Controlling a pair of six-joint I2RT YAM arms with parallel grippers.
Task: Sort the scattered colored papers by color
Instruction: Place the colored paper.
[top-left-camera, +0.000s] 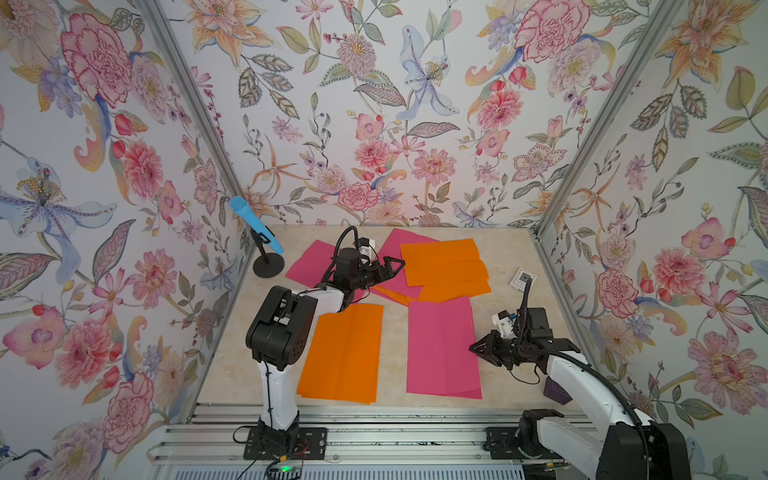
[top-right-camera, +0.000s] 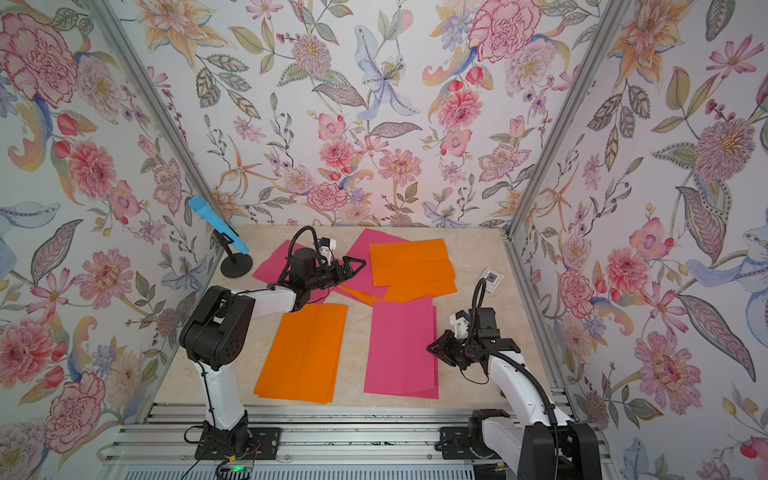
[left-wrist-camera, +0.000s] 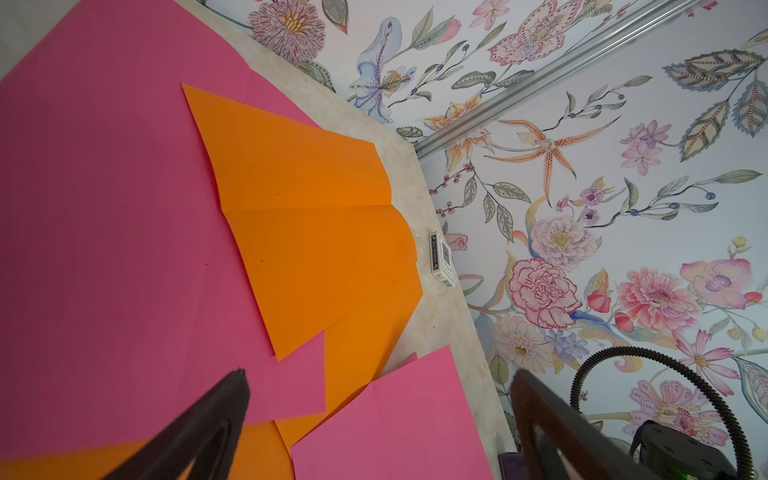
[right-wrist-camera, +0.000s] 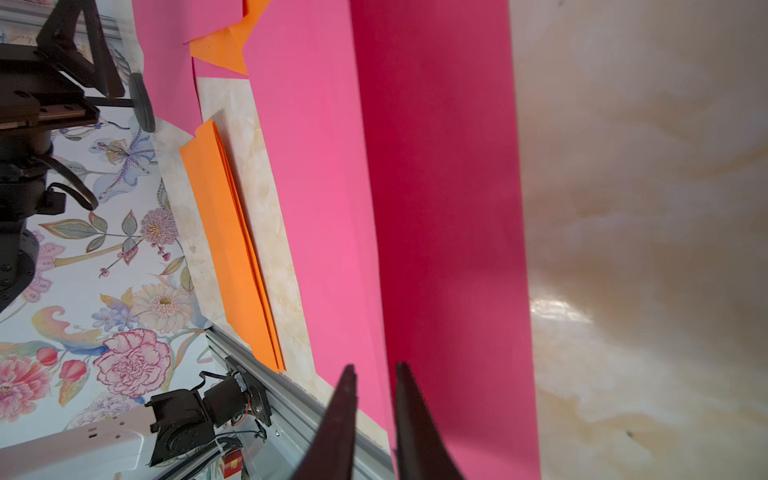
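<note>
Now I judge the sorting about half done. My right gripper (right-wrist-camera: 376, 368), jaws narrowly parted and seemingly empty, sits at the edge of the pink stack (top-left-camera: 440, 349), with the orange stack (top-left-camera: 343, 353) beyond it. My left gripper (top-left-camera: 390, 270) hangs wide open over the mixed pile (top-left-camera: 453, 286). Next it should pinch the top orange sheet (left-wrist-camera: 299, 208) just ahead.

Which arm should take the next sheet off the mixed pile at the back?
Left. The left gripper hangs wide open directly above the mixed pile; the right gripper sits at the edge of the near pink stack, farther off.
</note>
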